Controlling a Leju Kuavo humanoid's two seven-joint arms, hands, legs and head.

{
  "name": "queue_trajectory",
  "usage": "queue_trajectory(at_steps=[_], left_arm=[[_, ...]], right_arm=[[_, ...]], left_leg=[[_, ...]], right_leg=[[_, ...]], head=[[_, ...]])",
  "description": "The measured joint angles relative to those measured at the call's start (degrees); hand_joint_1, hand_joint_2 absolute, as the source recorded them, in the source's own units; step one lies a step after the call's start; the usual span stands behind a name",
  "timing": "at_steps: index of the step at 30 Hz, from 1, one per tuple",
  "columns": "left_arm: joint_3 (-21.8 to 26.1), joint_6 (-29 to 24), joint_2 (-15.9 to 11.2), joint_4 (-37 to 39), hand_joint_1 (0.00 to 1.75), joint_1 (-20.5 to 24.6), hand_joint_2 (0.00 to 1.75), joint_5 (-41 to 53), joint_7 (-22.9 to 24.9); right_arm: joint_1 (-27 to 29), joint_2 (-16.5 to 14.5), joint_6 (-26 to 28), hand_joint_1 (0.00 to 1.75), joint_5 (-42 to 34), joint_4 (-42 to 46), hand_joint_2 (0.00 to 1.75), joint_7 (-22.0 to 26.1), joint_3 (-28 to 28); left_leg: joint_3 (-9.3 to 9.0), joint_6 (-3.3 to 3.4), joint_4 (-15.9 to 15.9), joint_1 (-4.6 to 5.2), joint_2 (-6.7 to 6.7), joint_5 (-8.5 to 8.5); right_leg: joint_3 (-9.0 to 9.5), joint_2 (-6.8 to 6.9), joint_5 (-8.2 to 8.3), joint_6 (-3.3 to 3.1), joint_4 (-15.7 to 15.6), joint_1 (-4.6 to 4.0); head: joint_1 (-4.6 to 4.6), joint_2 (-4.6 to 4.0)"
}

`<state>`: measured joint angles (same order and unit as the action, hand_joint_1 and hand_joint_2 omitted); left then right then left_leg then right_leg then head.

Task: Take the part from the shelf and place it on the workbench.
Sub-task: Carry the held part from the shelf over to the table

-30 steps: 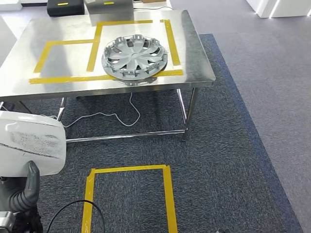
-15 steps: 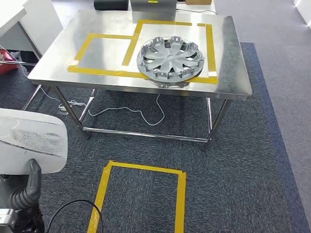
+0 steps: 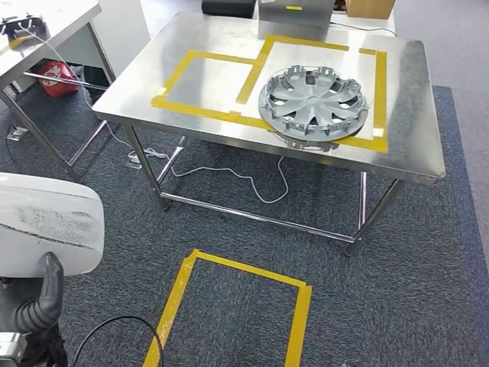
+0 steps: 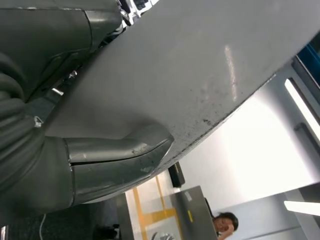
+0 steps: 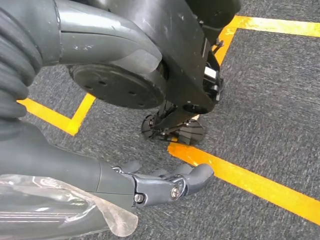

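While the whole head view swings, the workbench (image 3: 190, 107) and the wheel cover (image 3: 313, 102) already on it slide from frame centre toward the upper right, so the robot is turning, not the things, and I judge placement has not begun. At lower left the left hand (image 3: 36, 302) grips the white part (image 3: 49, 222); its wrist view adds the thumb (image 4: 117, 162) pressed on the panel. Further right, the right hand (image 5: 166, 182) hangs empty over carpet, fingers loosely extended.
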<state>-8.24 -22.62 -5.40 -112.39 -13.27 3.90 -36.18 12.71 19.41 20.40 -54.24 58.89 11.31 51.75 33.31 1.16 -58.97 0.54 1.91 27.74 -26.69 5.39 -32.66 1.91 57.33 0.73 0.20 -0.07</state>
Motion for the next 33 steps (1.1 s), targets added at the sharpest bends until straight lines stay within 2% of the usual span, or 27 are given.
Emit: queue_trajectory(at_steps=[1, 2, 3, 5, 6, 7, 8, 9, 11, 13, 14, 16, 17, 19, 21, 23, 25, 26, 27, 29, 30, 31, 33], left_arm=[[0.00, -0.03, -0.01, -0.01, 1.75, -0.13, 1.75, 0.03, 0.01], [0.00, -0.04, -0.02, -0.01, 1.75, -0.18, 1.75, 0.09, 0.01], [0.00, -0.05, -0.02, -0.02, 1.75, -0.16, 1.75, 0.15, 0.01], [0.00, -0.08, -0.02, -0.02, 1.75, -0.05, 1.75, 0.25, 0.01], [0.00, -0.10, -0.02, -0.02, 1.75, -0.04, 1.75, 0.26, 0.01], [-0.01, -0.13, -0.02, -0.01, 1.75, -0.09, 1.75, 0.27, 0.01], [-0.01, -0.15, -0.02, -0.01, 1.75, -0.14, 1.75, 0.27, 0.01], [-0.02, -0.16, -0.02, 0.00, 1.75, -0.17, 1.75, 0.27, 0.01], [-0.02, -0.16, -0.02, 0.00, 1.75, -0.19, 1.75, 0.27, 0.01], [-0.02, -0.17, -0.02, 0.00, 1.75, -0.19, 1.75, 0.27, 0.01], [-0.02, -0.17, -0.02, 0.00, 1.75, -0.20, 1.75, 0.27, 0.02], [-0.06, -0.19, 0.00, 0.00, 1.75, -0.21, 1.75, 0.28, 0.02], [-0.09, -0.21, 0.00, 0.00, 1.75, -0.20, 1.75, 0.29, 0.01], [-0.13, -0.32, -0.06, 0.00, 1.75, -0.11, 1.75, 0.32, 0.00], [-0.13, -0.40, -0.10, 0.00, 1.75, -0.04, 1.75, 0.34, 0.01], [-0.13, -0.40, -0.10, 0.00, 1.75, -0.04, 1.75, 0.34, 0.01], [-0.13, -0.41, -0.12, 0.00, 1.75, -0.07, 1.75, 0.34, 0.01], [-0.14, -0.42, -0.14, 0.00, 1.75, -0.12, 1.75, 0.34, 0.01], [-0.15, -0.42, -0.19, 0.00, 1.75, -0.20, 1.75, 0.35, 0.02], [-0.16, -0.43, -0.28, 0.00, 1.75, -0.42, 1.75, 0.43, 0.04], [-0.16, -0.43, -0.34, -0.01, 1.75, -0.56, 1.75, 0.48, 0.08], [-0.16, -0.44, -0.39, -0.01, 1.75, -0.66, 1.75, 0.51, 0.10], [-0.17, -0.44, -0.46, -0.03, 1.75, -0.61, 1.75, 0.53, 0.18]], right_arm=[[-0.26, 0.09, 0.16, 0.00, -0.65, 0.05, 1.75, 0.24, 0.41], [-0.50, 0.18, 0.29, 0.00, -1.35, 0.09, 1.75, 0.54, 0.83], [-0.74, 0.31, 0.37, 0.00, -2.00, 0.13, 1.75, 0.85, 1.25], [-0.98, 0.55, 0.43, 0.00, -3.03, 0.17, 1.75, 1.33, 2.04], [-0.99, 0.67, 0.46, 0.00, -3.37, 0.16, 1.75, 1.43, 2.38], [-0.90, 0.76, 0.52, 0.00, -3.56, 0.16, 1.75, 1.48, 2.68], [-0.78, 0.83, 0.57, 0.00, -3.67, 0.16, 1.75, 1.51, 2.95], [-0.69, 0.88, 0.63, 0.00, -3.72, 0.16, 1.75, 1.53, 3.20], [-0.65, 0.97, 0.72, 0.00, -3.73, 0.16, 1.75, 1.58, 3.57], [-0.78, 1.02, 0.76, 0.00, -3.73, 0.16, 1.75, 1.62, 3.85], [-0.83, 1.03, 0.78, 0.00, -3.74, 0.17, 1.75, 1.64, 3.97], [-0.89, 1.05, 0.82, 0.00, -3.85, 0.19, 1.75, 1.75, 4.10], [-0.90, 1.05, 0.85, 0.00, -3.94, 0.19, 1.75, 1.83, 4.15], [-1.06, 1.07, 0.95, 0.00, -4.19, 0.20, 1.75, 2.06, 4.29], [-1.15, 1.07, 1.03, 0.00, -4.35, 0.20, 1.75, 2.21, 4.38], [-1.16, 1.07, 1.04, 0.00, -4.36, 0.19, 1.75, 2.22, 4.38], [-1.23, 1.07, 1.07, 0.00, -4.47, 0.19, 1.75, 2.29, 4.45], [-1.31, 1.10, 1.20, 0.00, -4.84, 0.19, 1.75, 2.51, 4.71], [-1.49, 1.15, 1.46, 0.00, -5.49, 0.19, 1.75, 2.85, 5.21], [-1.87, 1.25, 2.01, 0.00, -6.91, 0.19, 1.75, 3.50, 6.29], [-2.13, 1.27, 2.19, 0.00, -7.43, 0.20, 1.75, 3.68, 6.68], [-2.30, 1.30, 2.30, 0.00, -7.75, 0.20, 1.75, 3.78, 6.85], [-2.56, 1.40, 2.63, 0.00, -8.42, 0.21, 1.75, 3.99, 7.22]], left_leg=[[-0.35, 0.27, 0.35, -0.15, -0.29, 0.01], [-0.81, 0.54, 0.67, -0.34, -0.53, 0.01], [-1.28, 0.76, 0.92, -0.51, -0.73, 0.03], [-1.75, 1.08, 1.11, -0.63, -1.04, 0.37], [-1.93, 1.19, 1.10, -0.60, -1.29, 0.71], [-2.26, 1.24, 1.10, -0.57, -1.55, 1.10], [-2.78, 1.23, 1.10, -0.55, -1.83, 1.55], [-3.46, 1.16, 1.10, -0.55, -2.09, 2.06], [-4.97, 0.80, 1.07, -0.55, -2.40, 3.25], [-5.86, 0.16, 0.98, -0.46, -2.60, 4.41], [-6.18, -0.22, 0.87, -0.43, -2.66, 4.80], [-6.67, -0.82, 0.47, -0.50, -2.68, 5.20], [-6.45, -1.07, -0.73, -0.55, -2.63, 5.04], [-4.24, -1.54, -5.08, -0.65, -2.54, 4.98], [-2.45, -1.79, -8.14, -0.70, -2.52, 5.11], [-2.29, -1.81, -8.40, -0.71, -2.51, 5.17], [-1.37, -1.89, -9.70, -0.73, -2.51, 5.60], [0.57, -1.93, -11.69, -0.74, -2.50, 7.18], [2.24, -1.75, -11.12, -0.69, -2.60, 6.91], [4.70, -1.03, -7.08, -0.37, -3.53, 3.11], [4.35, -0.51, -3.57, -0.10, -4.12, -0.07], [4.15, -0.11, -2.35, 0.12, -4.49, -1.51], [3.30, 0.65, -1.39, 0.30, -4.19, -1.44]], right_leg=[[0.33, -0.26, -0.04, 0.31, 0.13, 0.06], [0.22, -1.16, -0.15, 0.56, 0.92, 0.13], [-0.91, -2.32, -0.48, 0.70, 2.75, 0.20], [-5.53, -4.54, -2.04, 0.88, 9.30, 0.27], [-8.34, -4.98, -3.27, 0.98, 12.74, 0.26], [-10.53, -5.12, -4.28, 1.04, 14.78, 0.26], [-11.85, -5.18, -4.39, 1.02, 15.05, 0.25], [-12.18, -5.19, -3.21, 0.96, 13.44, 0.26], [-10.93, -5.19, 2.06, 0.78, 7.03, 0.27], [-9.72, -5.04, 4.70, 0.21, 3.04, 0.09], [-9.52, -4.98, 4.80, -0.23, 2.73, -0.05], [-8.44, -4.98, 4.51, -1.12, 2.61, -0.13], [-7.92, -5.02, 4.40, -1.52, 2.47, -0.06], [-6.81, -5.03, 3.98, -2.08, 2.17, 0.08], [-6.41, -5.05, 3.74, -2.29, 2.08, 0.09], [-6.39, -5.05, 3.71, -2.29, 2.07, 0.09], [-6.24, -5.05, 3.56, -2.31, 2.05, 0.08], [-5.65, -5.10, 3.04, -2.32, 2.02, 0.07], [-4.32, -5.43, 1.97, -2.24, 1.97, 0.06], [-1.61, -6.49, -0.43, -1.97, 1.80, 0.09], [-0.75, -7.14, -1.34, -1.67, 1.65, 0.14], [-0.28, -7.60, -1.58, -1.37, 1.55, 0.19], [0.42, -8.16, -1.34, -0.62, 1.47, 0.20]], head=[[0.01, 0.00], [0.11, 0.00], [0.24, 0.00], [0.48, 0.00], [0.51, 0.00], [0.51, 0.00], [0.52, 0.00], [0.52, 0.00], [0.52, 0.00], [0.48, 0.00], [0.45, 0.00], [0.42, 0.00], [0.41, 0.00], [0.28, 0.00], [0.21, 0.00], [0.22, 0.00], [0.25, 0.00], [0.26, 0.00], [0.26, 0.00], [0.26, 0.00], [0.20, 0.00], [0.13, 0.00], [0.02, 0.00]])
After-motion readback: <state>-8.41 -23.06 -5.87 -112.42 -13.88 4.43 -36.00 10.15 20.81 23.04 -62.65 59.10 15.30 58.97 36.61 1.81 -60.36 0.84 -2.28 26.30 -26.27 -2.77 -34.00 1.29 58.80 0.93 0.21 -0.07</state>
